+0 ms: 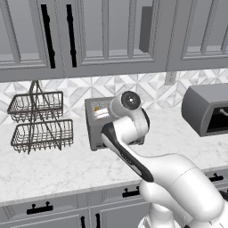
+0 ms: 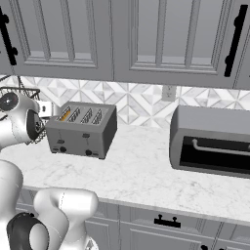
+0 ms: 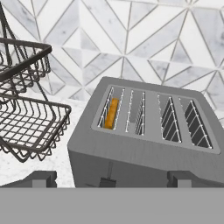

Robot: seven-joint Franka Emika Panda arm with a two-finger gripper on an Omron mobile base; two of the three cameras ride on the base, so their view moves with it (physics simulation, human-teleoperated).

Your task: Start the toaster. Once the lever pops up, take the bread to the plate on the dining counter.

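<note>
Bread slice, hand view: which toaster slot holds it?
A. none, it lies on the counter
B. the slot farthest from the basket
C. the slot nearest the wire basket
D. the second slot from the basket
C: the orange-yellow bread stands edge-on in the toaster's end slot, on the wire basket's side.

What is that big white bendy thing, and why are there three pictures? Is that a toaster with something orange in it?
The white bendy thing is a robot arm in a pretend computer kitchen. Two pictures come from cameras riding behind the arm, one on its left and one on its right. The third comes from a camera on its hand, looking down past the two dark tips of its pincer, which holds nothing right now. Yes, the grey box is the toaster. It stands on the marble worktop. The orange strip in its end slot is a slice of bread, seen from its edge. Beside the toaster stands a wire basket rack, and on the other side a bigger dark appliance.
</note>
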